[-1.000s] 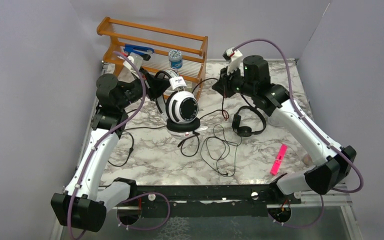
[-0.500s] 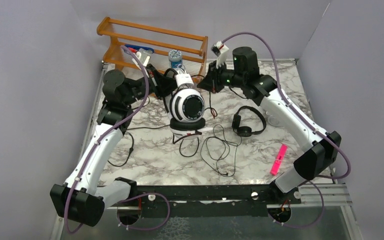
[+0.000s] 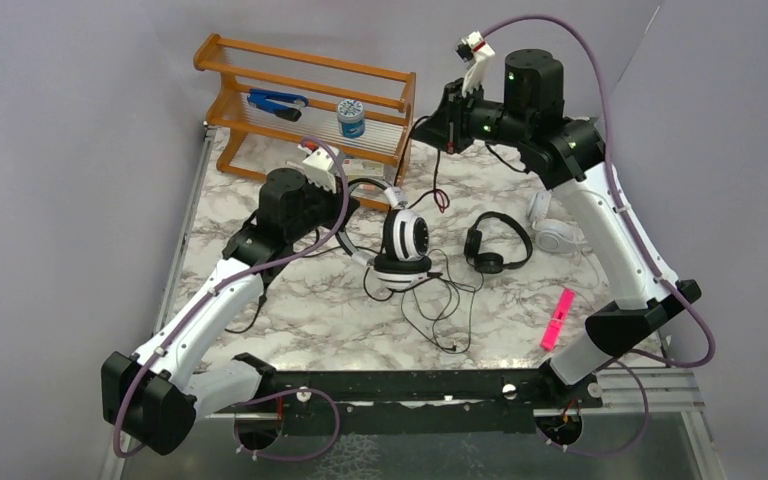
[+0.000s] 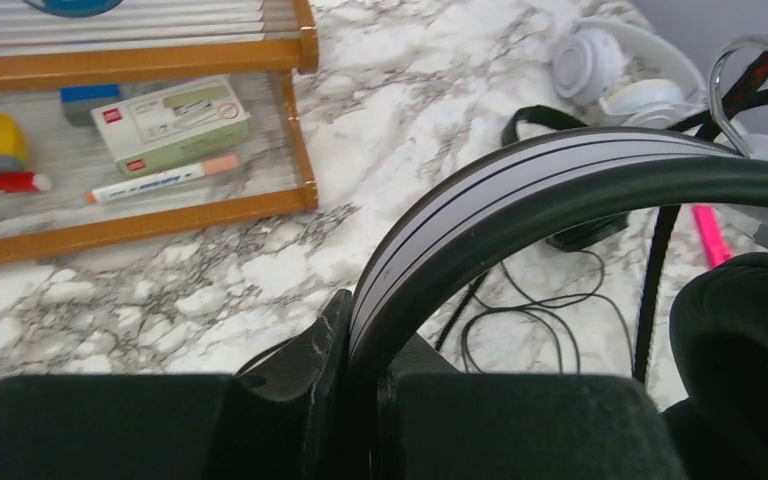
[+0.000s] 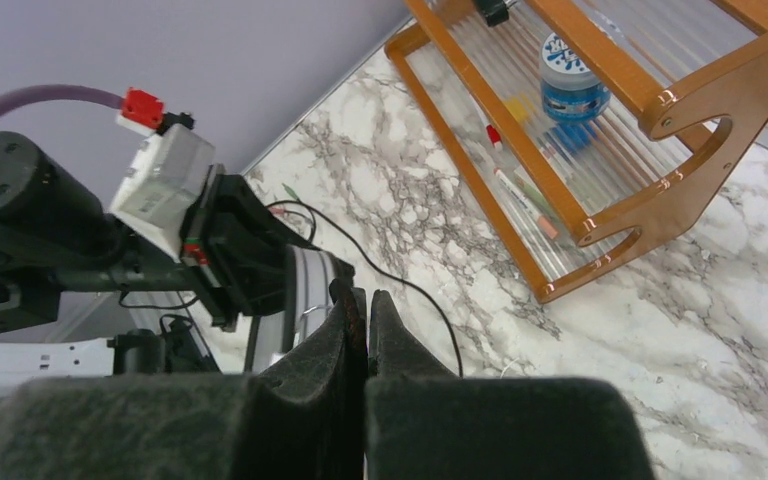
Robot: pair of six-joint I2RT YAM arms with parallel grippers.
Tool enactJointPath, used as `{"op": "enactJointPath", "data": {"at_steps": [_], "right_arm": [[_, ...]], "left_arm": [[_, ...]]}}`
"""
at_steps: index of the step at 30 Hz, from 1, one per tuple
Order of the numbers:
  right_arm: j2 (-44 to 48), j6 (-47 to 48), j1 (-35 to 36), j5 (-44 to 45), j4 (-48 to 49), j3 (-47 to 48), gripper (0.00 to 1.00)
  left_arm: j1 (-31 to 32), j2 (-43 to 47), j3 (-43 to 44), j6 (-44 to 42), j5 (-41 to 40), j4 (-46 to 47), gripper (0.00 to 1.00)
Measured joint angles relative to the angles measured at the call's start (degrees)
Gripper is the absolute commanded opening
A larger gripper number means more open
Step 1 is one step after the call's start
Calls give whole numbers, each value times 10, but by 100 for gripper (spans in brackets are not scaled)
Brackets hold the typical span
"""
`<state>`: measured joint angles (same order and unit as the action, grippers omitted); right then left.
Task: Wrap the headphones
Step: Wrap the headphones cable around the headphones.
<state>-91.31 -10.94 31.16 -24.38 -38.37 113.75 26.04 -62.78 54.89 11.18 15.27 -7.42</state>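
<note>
- noting the wooden rack standing at the far left of the table, taking no part in this step.
- clamping the left pincer almost shut on the headband of the white headphones with black ear pads. seeing the band wedged between the pads in the left wrist view, with the pincer closed to the band's thickness.
- judging the reason: gripping the band rather than a cup, so leaving cups and cord exit free for winding.
- holding that set tilted near mid-table, lower cup at or above the marble; cannot tell which.
- seeing loose loops of the all-black headphones' cord lying on the marble in front, with one strand of the held set's cord rising toward the far edge.
- pinching that strand high up with the right pincer, just right of the rack, jaws fully together. cord too thin to make out between the pads in the right wrist view, so judging the grip from the top view.
- judging the reason: lifting the cord clear of the table to take up slack before looping it round the held set. watching for snagging on the loose loops.
- leaving the all-black headphones flat just right of the loops, and the all-white headphones further right beside the right arm. both untouched, cords not yet wrapped.
- noting a pink marker lying near the front right, well apart.
</note>
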Motion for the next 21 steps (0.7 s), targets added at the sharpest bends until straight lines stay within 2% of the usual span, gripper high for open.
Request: {"op": "enactJointPath", "data": {"at_steps": [5,11,21], "right_arm": [[0,1,0,-7,-67,51,1],[0,21,0,-7,-128,60,1],[9,100,0,-5,-167,22,0]], "left_arm": [[29,-2,-4,-16,-123,-17,0],[36,-5,-3,-30,-254,-28,0],[51,-20,23,-42,-398,-58,0]]}}
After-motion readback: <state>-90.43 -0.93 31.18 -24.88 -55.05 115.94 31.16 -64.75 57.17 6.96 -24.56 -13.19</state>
